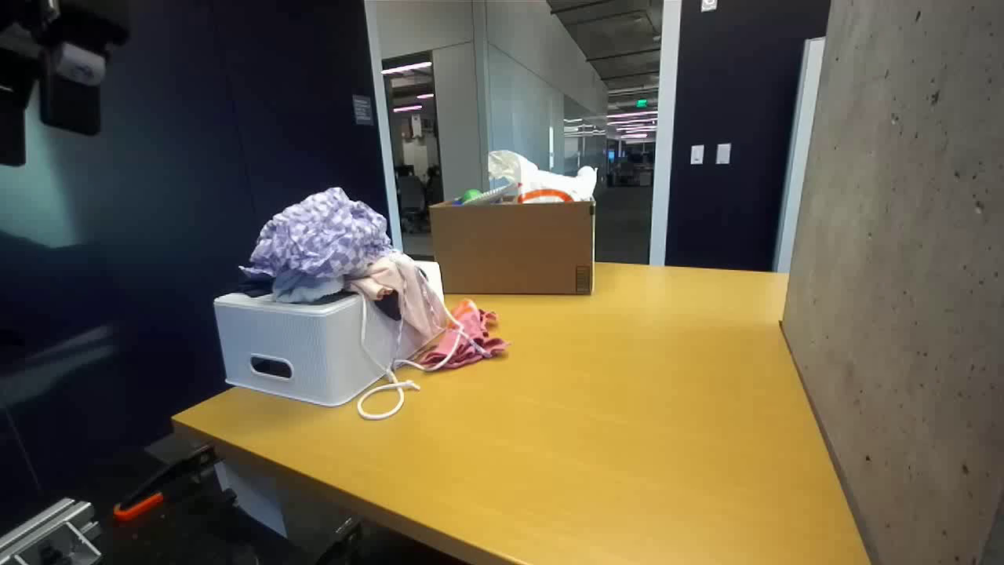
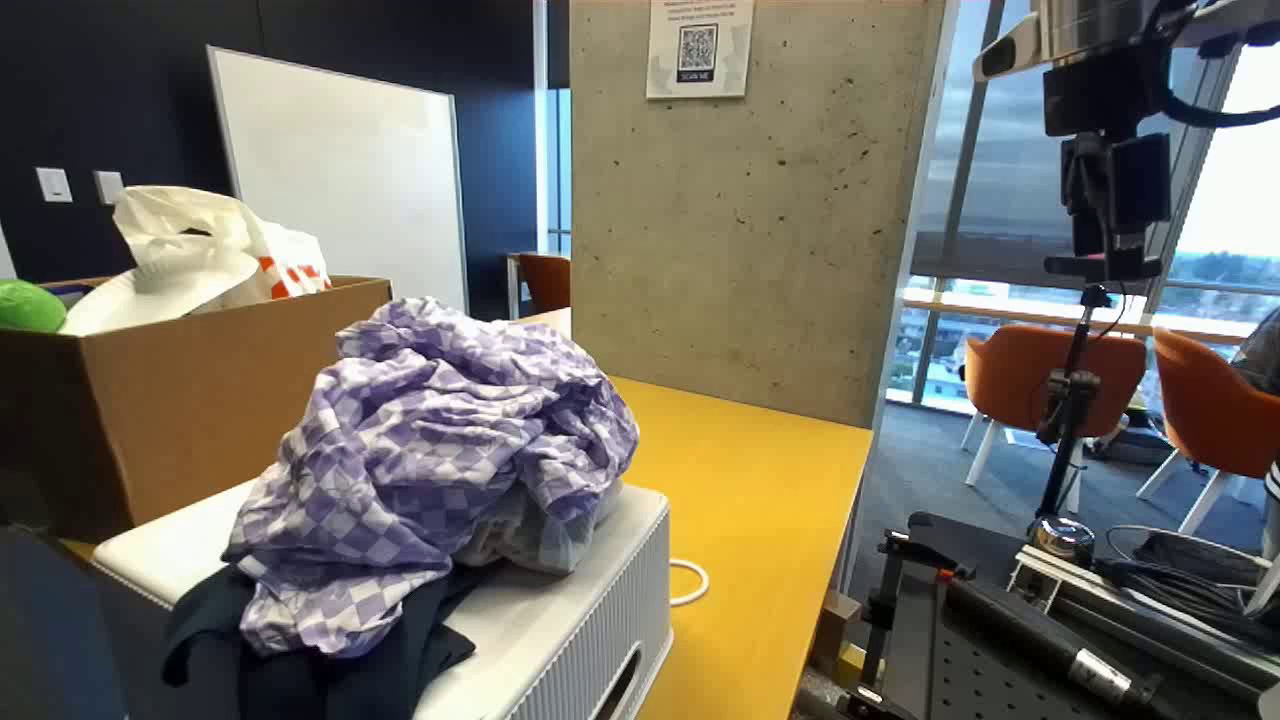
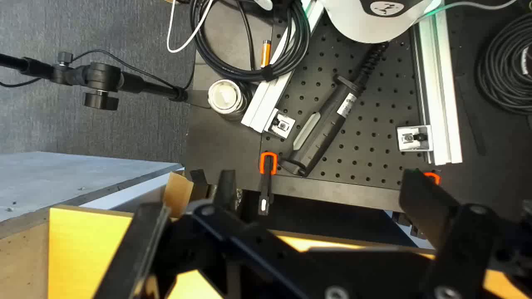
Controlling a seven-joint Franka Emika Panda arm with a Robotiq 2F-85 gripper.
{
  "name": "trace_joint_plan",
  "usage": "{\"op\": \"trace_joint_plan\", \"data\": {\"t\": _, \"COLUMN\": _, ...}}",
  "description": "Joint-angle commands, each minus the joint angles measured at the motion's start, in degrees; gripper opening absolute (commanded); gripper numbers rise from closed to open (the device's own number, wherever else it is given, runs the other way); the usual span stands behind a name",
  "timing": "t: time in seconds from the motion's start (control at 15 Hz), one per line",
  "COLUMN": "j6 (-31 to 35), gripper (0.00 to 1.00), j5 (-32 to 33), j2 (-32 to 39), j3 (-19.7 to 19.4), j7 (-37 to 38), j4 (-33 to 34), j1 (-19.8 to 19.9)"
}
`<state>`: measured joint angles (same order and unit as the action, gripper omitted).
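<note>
My black gripper (image 3: 319, 189) is open in the wrist view, with its two fingers wide apart and nothing between them. It hangs high at the top left corner in an exterior view (image 1: 41, 133) and at the upper right in an exterior view (image 2: 1115, 225). It touches nothing. Below it are the gap between the robot's base plate and the yellow table (image 1: 627, 392). On the table a white bin (image 1: 274, 337) bears a purple-and-white checkered cloth (image 2: 430, 430), a dark blue cloth (image 2: 300, 640) and a pale pink cloth (image 1: 400, 286). A dark pink cloth (image 1: 471, 341) lies beside the bin.
A cardboard box (image 1: 514, 247) with white bags and a green item stands behind the bin. A concrete pillar (image 1: 902, 235) borders the table. A white cord (image 1: 380, 412) trails onto the table. Orange-tipped clamps (image 3: 267, 164) sit at the base plate (image 3: 357, 120).
</note>
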<state>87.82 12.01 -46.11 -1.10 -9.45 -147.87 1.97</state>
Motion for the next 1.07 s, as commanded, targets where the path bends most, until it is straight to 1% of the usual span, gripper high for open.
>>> {"op": "trace_joint_plan", "data": {"t": 0.0, "j6": -0.2, "gripper": 1.0, "j5": 0.5, "j2": 0.0, "j3": -0.9, "j7": 0.7, "j4": 0.1, "j1": -1.2}}
{"op": "trace_joint_plan", "data": {"t": 0.27, "j6": -0.2, "gripper": 1.0, "j5": 0.5, "j2": 0.0, "j3": -0.9, "j7": 0.7, "j4": 0.1, "j1": -1.2}}
{"op": "trace_joint_plan", "data": {"t": 0.33, "j6": 3.4, "gripper": 1.0, "j5": 1.0, "j2": 2.8, "j3": -1.1, "j7": 1.5, "j4": 0.4, "j1": -0.9}}
{"op": "trace_joint_plan", "data": {"t": 0.4, "j6": 8.8, "gripper": 1.0, "j5": 1.0, "j2": 5.8, "j3": -0.9, "j7": 3.1, "j4": 0.3, "j1": -0.9}}
{"op": "trace_joint_plan", "data": {"t": 0.47, "j6": 12.9, "gripper": 1.0, "j5": 0.7, "j2": 7.9, "j3": -0.2, "j7": 4.7, "j4": 0.2, "j1": -0.9}}
{"op": "trace_joint_plan", "data": {"t": 0.67, "j6": 28.4, "gripper": 1.0, "j5": -0.1, "j2": 16.0, "j3": 2.3, "j7": 8.8, "j4": 1.2, "j1": -2.0}}
{"op": "trace_joint_plan", "data": {"t": 0.8, "j6": 38.0, "gripper": 1.0, "j5": -0.1, "j2": 20.6, "j3": 4.7, "j7": 12.0, "j4": 2.1, "j1": -2.9}}
{"op": "trace_joint_plan", "data": {"t": 1.0, "j6": 49.0, "gripper": 1.0, "j5": 0.2, "j2": 25.6, "j3": 9.0, "j7": 16.5, "j4": 5.2, "j1": -4.8}}
